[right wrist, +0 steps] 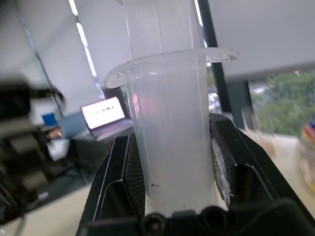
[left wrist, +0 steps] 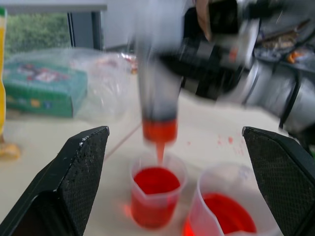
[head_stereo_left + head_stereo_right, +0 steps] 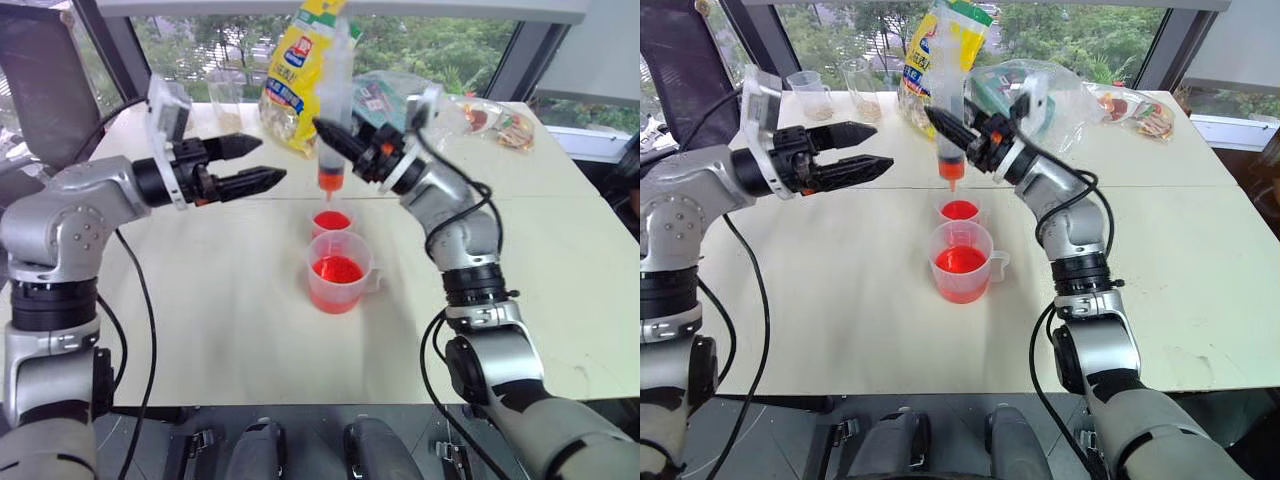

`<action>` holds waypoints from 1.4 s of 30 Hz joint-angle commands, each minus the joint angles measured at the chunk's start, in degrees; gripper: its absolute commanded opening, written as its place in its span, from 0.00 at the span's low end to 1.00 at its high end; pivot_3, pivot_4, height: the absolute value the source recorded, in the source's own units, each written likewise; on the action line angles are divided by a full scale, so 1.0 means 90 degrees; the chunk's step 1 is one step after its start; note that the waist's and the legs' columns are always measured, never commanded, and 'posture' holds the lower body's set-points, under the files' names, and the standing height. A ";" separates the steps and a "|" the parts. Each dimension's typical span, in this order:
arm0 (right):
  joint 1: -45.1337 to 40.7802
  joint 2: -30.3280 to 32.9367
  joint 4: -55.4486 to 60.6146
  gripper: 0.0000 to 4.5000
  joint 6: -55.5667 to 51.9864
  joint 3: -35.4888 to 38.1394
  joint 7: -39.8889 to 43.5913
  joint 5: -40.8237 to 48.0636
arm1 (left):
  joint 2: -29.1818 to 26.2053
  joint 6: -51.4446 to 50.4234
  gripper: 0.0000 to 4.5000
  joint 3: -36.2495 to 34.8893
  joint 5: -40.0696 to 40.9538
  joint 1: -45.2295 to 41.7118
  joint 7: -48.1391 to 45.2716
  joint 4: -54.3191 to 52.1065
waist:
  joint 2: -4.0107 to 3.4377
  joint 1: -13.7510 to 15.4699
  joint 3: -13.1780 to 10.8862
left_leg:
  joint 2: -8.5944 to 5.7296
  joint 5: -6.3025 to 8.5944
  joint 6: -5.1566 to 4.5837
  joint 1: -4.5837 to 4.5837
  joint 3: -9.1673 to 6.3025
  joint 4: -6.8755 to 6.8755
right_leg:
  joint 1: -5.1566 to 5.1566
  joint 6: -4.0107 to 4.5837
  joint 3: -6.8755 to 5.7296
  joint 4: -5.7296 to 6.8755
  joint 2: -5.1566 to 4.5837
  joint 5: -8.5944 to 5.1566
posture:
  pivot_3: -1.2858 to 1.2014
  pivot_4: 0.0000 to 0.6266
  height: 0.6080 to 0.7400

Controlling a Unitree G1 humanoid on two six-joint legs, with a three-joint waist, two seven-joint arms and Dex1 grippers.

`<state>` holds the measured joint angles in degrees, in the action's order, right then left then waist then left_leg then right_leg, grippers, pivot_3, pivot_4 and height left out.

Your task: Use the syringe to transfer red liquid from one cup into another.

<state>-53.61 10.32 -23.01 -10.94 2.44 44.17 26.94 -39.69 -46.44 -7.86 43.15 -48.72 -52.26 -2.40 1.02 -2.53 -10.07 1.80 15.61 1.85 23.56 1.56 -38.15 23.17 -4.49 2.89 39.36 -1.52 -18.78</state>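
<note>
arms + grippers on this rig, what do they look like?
Both arms are silver-grey metal with black joint bands and loose black cables alongside. The left gripper and the right gripper each have two black tapered fingers with rough textured pads, and a pale camera mount at the wrist.

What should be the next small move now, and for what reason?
Probably bring the open left pincer to the plunger top and press. The right pincer holds the syringe upright, its tip just above the small cup, with some red liquid still in the barrel.
</note>
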 commanded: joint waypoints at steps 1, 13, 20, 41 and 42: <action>0.0020 -0.0081 -0.0114 0.32 0.0526 -0.0016 0.0160 -0.0222 | 0.0180 0.0248 0.99 -0.0029 -0.0050 -0.0428 0.0053 0.0002 | 0.0000 0.0004 0.0000 | 0.0000 0.0000 0.0001 0.0001 0.0000 0.0001 | 0.0002 0.0000 0.0000 0.0001 0.0000 0.0000 | 0.52 0.24 1.00; 0.0180 -0.0173 -0.0108 0.32 0.0768 -0.0064 0.0206 -0.0467 | 0.1089 0.0878 0.99 0.0328 -0.0579 -0.1377 -0.0027 0.0983 | 0.0000 -0.0013 0.0000 | 0.0001 -0.0007 0.0013 -0.0001 0.0002 -0.0001 | 0.0006 0.0000 0.0002 0.0010 0.0002 0.0000 | 0.52 0.24 1.00; 0.0177 -0.0170 -0.0111 0.32 0.0765 -0.0073 0.0243 -0.0528 | 0.1389 0.1168 0.99 0.0446 -0.0823 -0.1633 -0.0220 0.1516 | 0.0000 -0.0003 0.0000 | 0.0001 -0.0008 0.0014 -0.0001 0.0003 -0.0001 | 0.0006 0.0000 0.0002 0.0010 0.0002 0.0000 | 0.52 0.24 1.00; 0.0176 -0.0123 -0.0120 0.32 0.0741 -0.0078 0.0321 -0.0674 | 0.2102 0.1872 0.01 0.0454 -0.1340 -0.2289 -0.0533 0.3064 | 0.0000 -0.0002 0.0000 | 0.0001 -0.0009 0.0015 -0.0001 0.0005 0.0000 | 0.0009 0.0000 0.0001 0.0011 0.0002 0.0000 | 0.52 0.24 1.00; 0.0175 -0.0124 -0.0117 0.32 0.0736 -0.0074 0.0325 -0.0680 | 0.2108 0.1877 0.01 0.0453 -0.1353 -0.2293 -0.0536 0.3076 | 0.0000 -0.0002 0.0000 | 0.0001 -0.0008 0.0014 0.0000 0.0005 0.0000 | 0.0009 0.0000 0.0001 0.0010 0.0002 0.0000 | 0.52 0.24 1.00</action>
<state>-50.67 9.97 -26.17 -5.13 1.88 46.57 20.00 -21.41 -30.47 -3.97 31.38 -67.59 -56.52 26.06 1.01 -2.54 -10.07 1.81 15.54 1.97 23.56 1.60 -38.15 23.24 -4.50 2.90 39.45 -1.50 -18.78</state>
